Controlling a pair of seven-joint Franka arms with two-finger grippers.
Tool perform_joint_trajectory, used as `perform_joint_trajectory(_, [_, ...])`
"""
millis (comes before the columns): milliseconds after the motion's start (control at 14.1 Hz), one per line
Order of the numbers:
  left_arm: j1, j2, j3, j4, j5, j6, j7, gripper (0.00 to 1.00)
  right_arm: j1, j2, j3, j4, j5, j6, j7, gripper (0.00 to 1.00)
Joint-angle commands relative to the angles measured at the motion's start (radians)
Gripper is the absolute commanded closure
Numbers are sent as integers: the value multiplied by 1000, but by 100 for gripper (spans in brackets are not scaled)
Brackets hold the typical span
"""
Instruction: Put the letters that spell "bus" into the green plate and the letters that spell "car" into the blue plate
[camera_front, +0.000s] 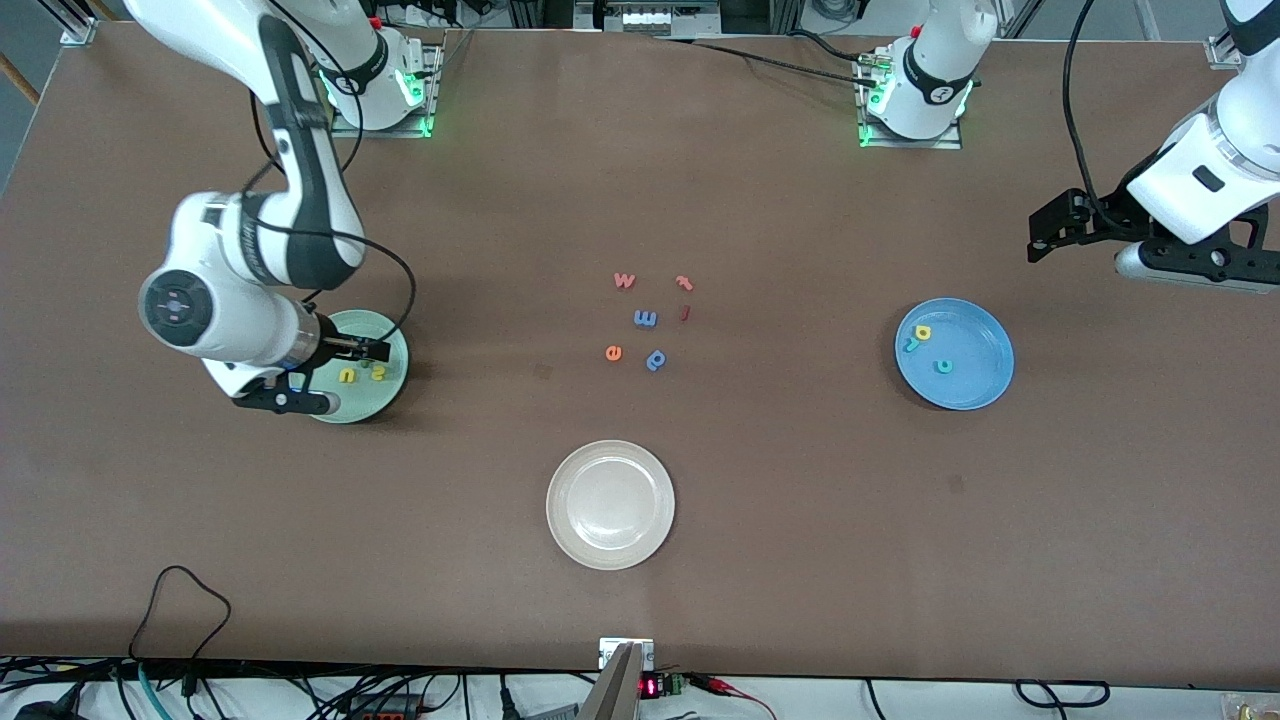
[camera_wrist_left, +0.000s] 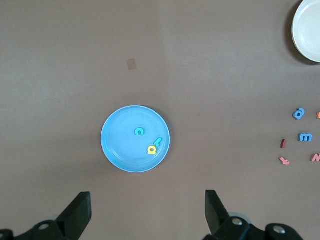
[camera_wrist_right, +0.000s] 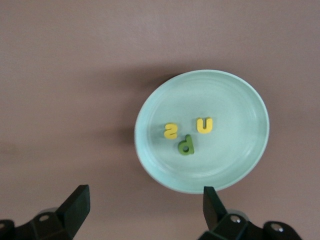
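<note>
Right two-finger gripper (camera_wrist_right: 142, 205) up over the round pale mint-green plate (camera_front: 392, 385) at the right arm's end of the table, fingers spread wide, nothing between them. In that plate, below the spread fingers and free of them: dark green foam stem-and-bowl letter (camera_wrist_right: 186, 145), with yellow foam "s" (camera_wrist_right: 170, 131) and yellow foam "u" (camera_wrist_right: 204, 125) just beside it, all three lying flat near the plate's middle.

Left two-finger gripper (camera_wrist_left: 148, 210) waiting in the air at the left arm's end of the table, off to the side of the round bright sky-blue plate (camera_front: 985, 384), fingers likewise spread and empty. In the sky-blue plate: teal foam "c" (camera_wrist_left: 139, 131), teal foam "r" (camera_wrist_left: 158, 141) and yellow foam "a" (camera_wrist_left: 151, 149), the "r" touching the "a", the "c" a little apart.

Loose on the brown table (camera_front: 800, 520) between the two plates: red and orange foam letters and two blue ones (camera_front: 645, 318). Round cream-white plate (camera_front: 566, 540) nearer the front camera than that cluster, holding no letters.
</note>
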Motion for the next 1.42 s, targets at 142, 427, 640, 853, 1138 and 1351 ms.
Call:
perform_joint_trajectory(142, [-8,-22,0,-16,22,-4,4,0,-12,-2,-79,270,-5,-227,2,0])
perform_joint_trajectory(427, [-8,-22,0,-16,22,-4,4,0,-87,-57,-74,347,-4,-275,-6,0])
perform_joint_trajectory(640, [-8,-22,0,-16,22,-4,6,0,-352,-87,144,505,-25,-436,-6,0])
perform_joint_trajectory(853, [-8,-22,0,-16,22,-4,6,0,-536,-159,311,508,-138,-436,-68,0])
perform_joint_trajectory(1138, [-6,-22,0,-16,21,-4,6,0,-791,-195,550,438,-196,-421,-132,0])
perform_joint_trajectory(1351, [-6,-22,0,-17,21,-4,6,0,-811,-257,594,322,-251,-320,-132,0])
